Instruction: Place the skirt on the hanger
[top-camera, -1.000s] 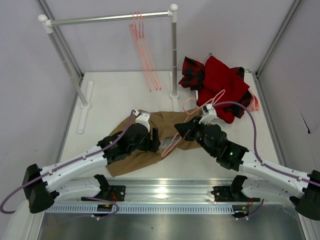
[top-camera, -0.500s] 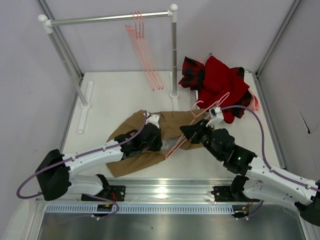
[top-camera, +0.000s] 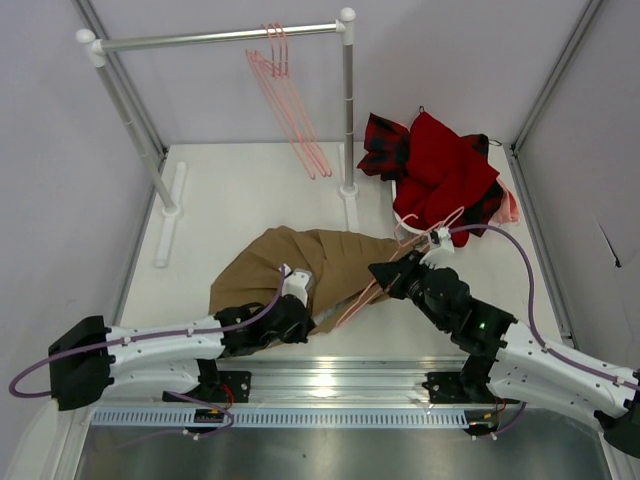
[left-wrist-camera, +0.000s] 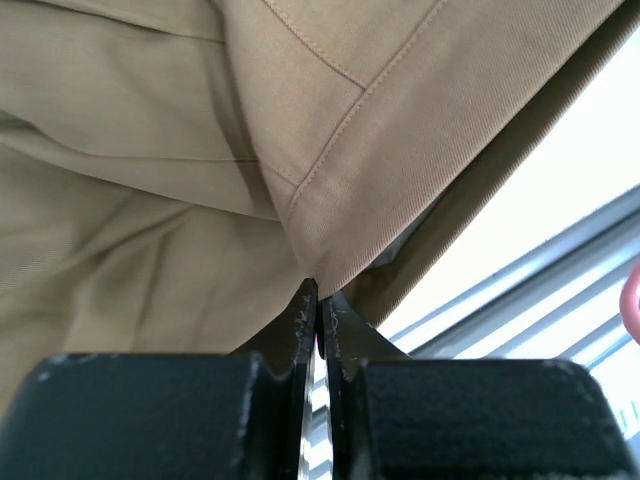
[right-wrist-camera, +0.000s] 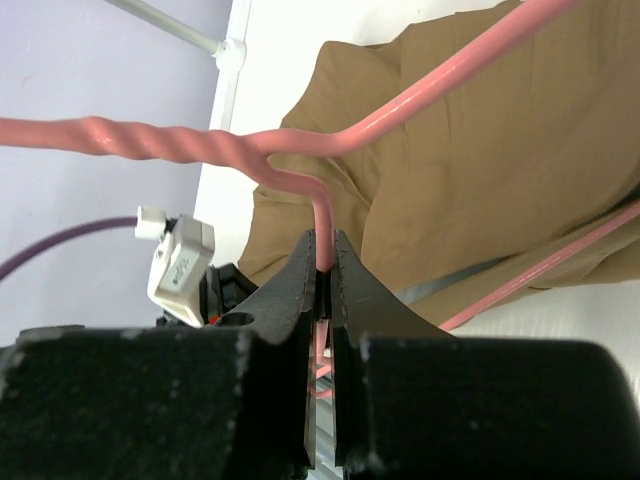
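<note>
The tan skirt lies crumpled on the white table, near the middle. My left gripper is at the skirt's near edge; in the left wrist view its jaws are shut, with a stitched corner of the skirt pinched at the tips. My right gripper is shut on the pink hanger, just below the twisted neck. The right wrist view shows the wire clamped in that gripper. The hanger slants over the skirt's right side, its hook toward the red garment.
A white-and-metal clothes rack stands at the back with more pink hangers on its rail. A red garment and a red-and-black plaid cloth are heaped at the back right. A metal rail runs along the near edge.
My left gripper has closed on the skirt and drawn back toward the near edge, dragging the cloth. The right arm has pulled the hanger nearer. The hangers on the rack have swung.
</note>
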